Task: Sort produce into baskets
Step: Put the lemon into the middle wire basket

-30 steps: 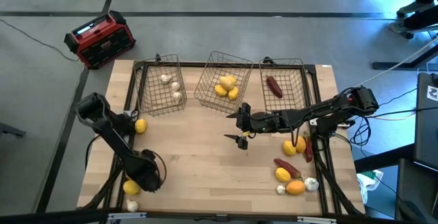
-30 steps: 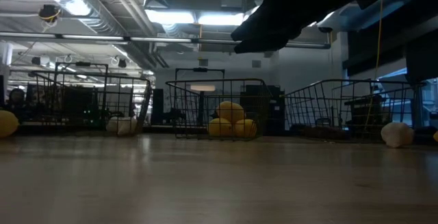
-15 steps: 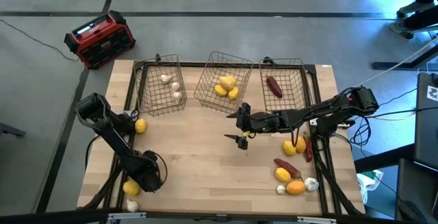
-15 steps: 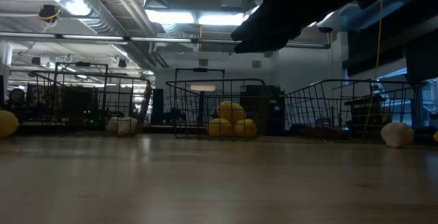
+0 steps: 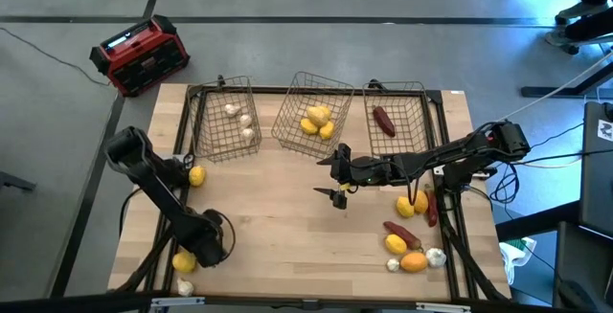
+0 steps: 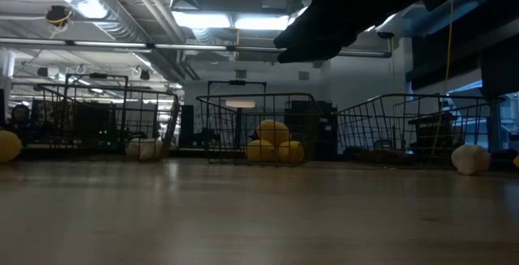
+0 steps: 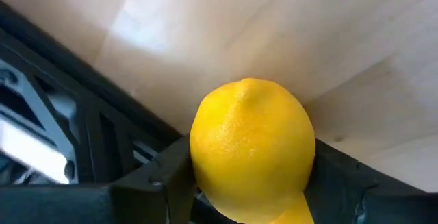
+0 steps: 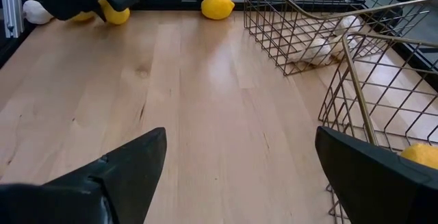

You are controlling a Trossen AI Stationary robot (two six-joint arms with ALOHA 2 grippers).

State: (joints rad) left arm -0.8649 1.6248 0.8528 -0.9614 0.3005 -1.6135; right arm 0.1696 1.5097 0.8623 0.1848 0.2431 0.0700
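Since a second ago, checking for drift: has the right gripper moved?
No. In the high view the right gripper sits open over the table's middle, in the same spot just below the middle basket as before.

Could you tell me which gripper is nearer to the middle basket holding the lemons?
Right. The right gripper hangs open just in front of the middle basket, while the left gripper is part open around a lemon at the table's near-left corner.

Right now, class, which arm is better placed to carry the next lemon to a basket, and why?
Left. Its hand is part open around a lemon at the table's near left corner. The right hand hangs open and empty over mid-table.
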